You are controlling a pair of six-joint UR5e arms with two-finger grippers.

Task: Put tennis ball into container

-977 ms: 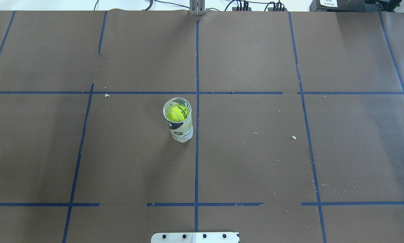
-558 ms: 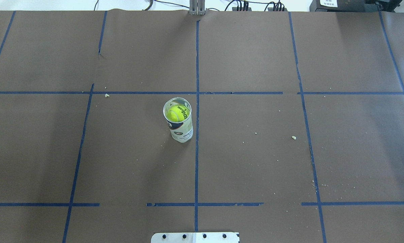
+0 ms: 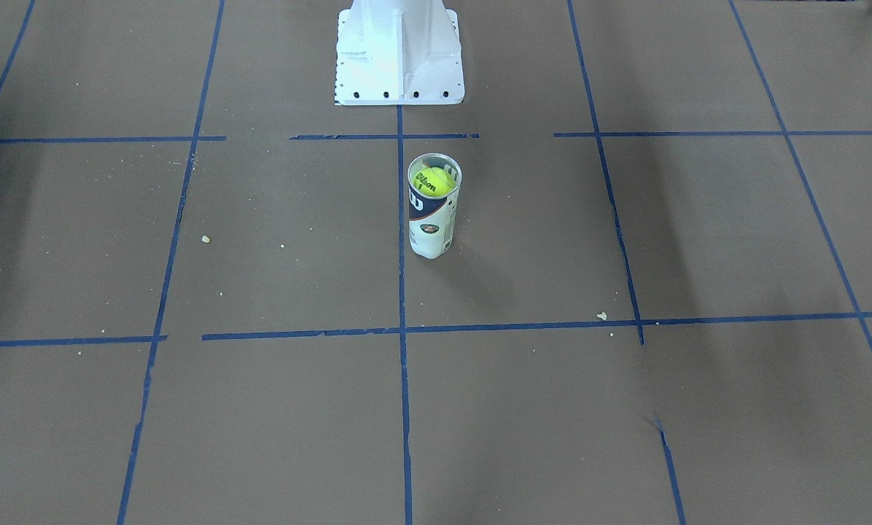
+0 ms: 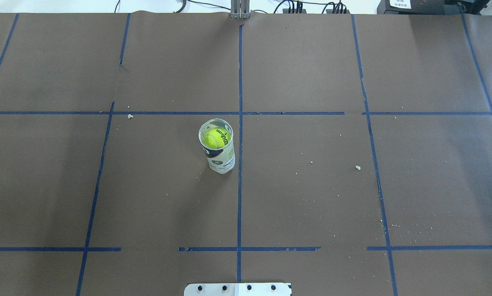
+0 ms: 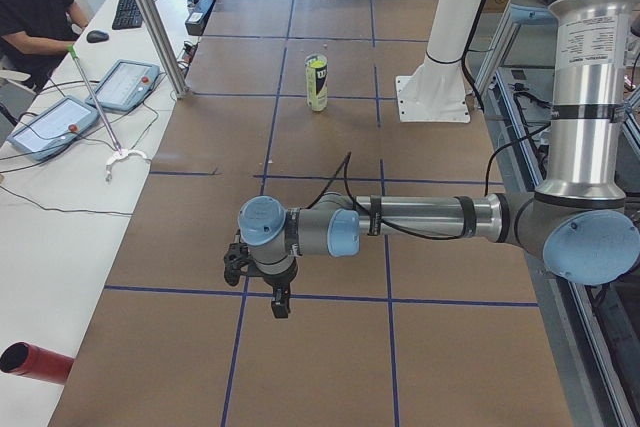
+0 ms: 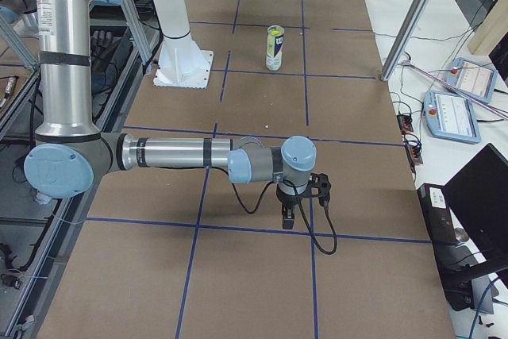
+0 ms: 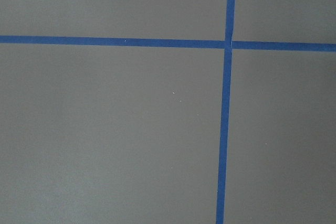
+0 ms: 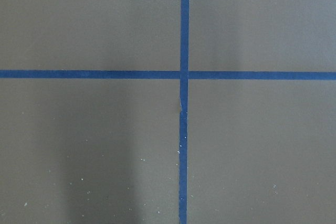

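Front-facing view: the container point(image 3: 433, 211) upright on the brown table cover point(image 3: 261, 423), a short way in front of the white robot base point(image 3: 398, 55) and slightly to the robot's left of it, long axis vertical, open mouth pointing straight up; inside, in the upper part, the tennis ball point(image 3: 431, 181), black print facing up. Overhead view: same upright pose beyond the base, print readable through the mouth. Left side view: the left gripper point(image 5: 280, 304) hanging fingers-down over the cover, well apart from the base and the container; cannot tell how far open or whether holding anything. Right side view: the right gripper point(image 6: 287, 218) likewise fingers-down, well apart from the base, opening and hold impossible to judge. Both wrist views: only cover and crossing blue tape lines point(image 7: 227, 129).
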